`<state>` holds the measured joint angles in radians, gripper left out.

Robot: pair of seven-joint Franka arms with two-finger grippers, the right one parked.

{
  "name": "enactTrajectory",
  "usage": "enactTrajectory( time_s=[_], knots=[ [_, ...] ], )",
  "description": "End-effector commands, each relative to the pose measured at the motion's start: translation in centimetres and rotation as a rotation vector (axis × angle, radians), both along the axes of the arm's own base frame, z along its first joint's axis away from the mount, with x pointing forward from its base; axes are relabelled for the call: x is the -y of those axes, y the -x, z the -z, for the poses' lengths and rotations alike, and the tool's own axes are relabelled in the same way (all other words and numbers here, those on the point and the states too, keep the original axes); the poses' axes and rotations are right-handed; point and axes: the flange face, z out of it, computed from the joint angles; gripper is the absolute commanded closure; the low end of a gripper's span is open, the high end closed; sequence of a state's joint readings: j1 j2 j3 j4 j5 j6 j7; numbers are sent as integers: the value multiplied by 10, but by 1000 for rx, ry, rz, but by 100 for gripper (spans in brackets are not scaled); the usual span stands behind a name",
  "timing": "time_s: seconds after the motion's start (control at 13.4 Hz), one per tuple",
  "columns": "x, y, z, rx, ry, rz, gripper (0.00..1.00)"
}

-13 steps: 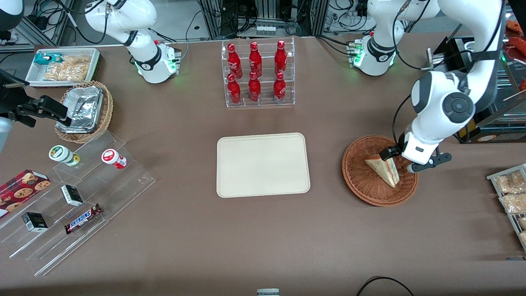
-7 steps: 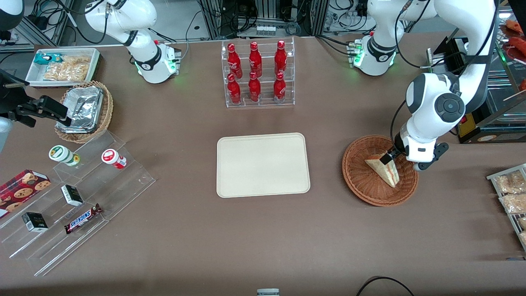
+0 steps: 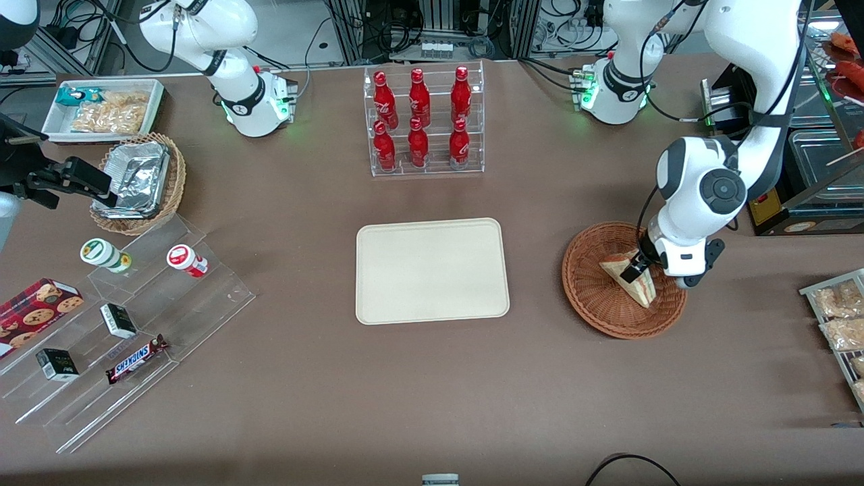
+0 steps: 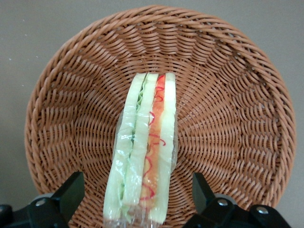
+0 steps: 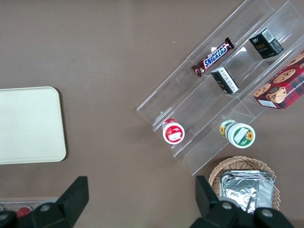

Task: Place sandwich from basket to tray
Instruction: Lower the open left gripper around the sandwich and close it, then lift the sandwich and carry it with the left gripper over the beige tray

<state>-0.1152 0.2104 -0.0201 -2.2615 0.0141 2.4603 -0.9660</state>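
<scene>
The gripper (image 3: 641, 268) is hanging low over the basket (image 3: 594, 297), right at the sandwich (image 3: 638, 282). In the wrist view its fingers (image 4: 71, 192) are standing spread wide, one on each side of the wedge's near end, with a clear gap between each fingertip and the bread; they are touching nothing and holding nothing. The sandwich (image 4: 145, 152) is lying in the middle of the basket (image 4: 237, 85), wrapped in clear film, its cut edge facing up and showing pale bread with green and orange-pink layers. The basket is sitting on the brown table (image 3: 405, 391) toward the working arm's end. The tray (image 3: 432, 270) is lying flat at the table's middle, well apart from the basket, with nothing on it.
</scene>
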Motion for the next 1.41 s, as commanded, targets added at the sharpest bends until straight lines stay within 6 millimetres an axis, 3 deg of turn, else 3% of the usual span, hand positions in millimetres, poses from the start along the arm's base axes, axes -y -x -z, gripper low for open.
enactTrajectory(
  time_s=[0.0, 0.07, 0.15, 0.3, 0.52, 0.74, 0.97, 1.12, 1.34],
  knots=[
    [4, 0, 5, 7, 10, -32, 0],
    [4, 0, 7, 3, 9, -44, 3],
    [5, 0, 11, -3, 8, -62, 13],
    [6, 1, 13, -9, 7, -66, 38],
    [7, 1, 10, -12, 6, -53, 84],
    [21, -5, -7, -52, -6, 82, 86],
    [28, -25, -49, -141, -11, 204, 86],
    [71, -30, -63, -154, -11, 348, 86],
    [101, -42, -80, -216, 14, 558, 83]
  ],
)
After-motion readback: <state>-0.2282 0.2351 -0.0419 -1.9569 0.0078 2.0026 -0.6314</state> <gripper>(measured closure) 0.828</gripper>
